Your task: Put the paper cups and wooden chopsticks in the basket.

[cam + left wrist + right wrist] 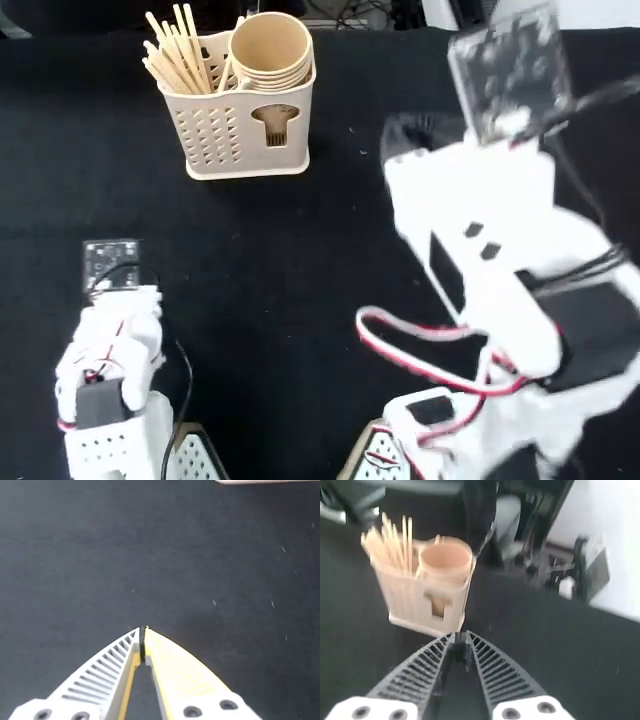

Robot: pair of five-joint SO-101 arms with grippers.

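My left gripper (143, 632) has two tapering fingers, one white with a row of slanted slots and the other pale yellow and smooth. Each has a pair of dark screw holes at its base. My right gripper (461, 637) has the same shape, but both fingers are slotted and look grey, on white bases with screw holes. From above, my left arm (105, 385) is blocky white plastic around a black motor, with thin red and black wires and a dark board (110, 262). My right arm (490, 250) is white too, trailing a red-and-white cable (361, 330) and black leads.
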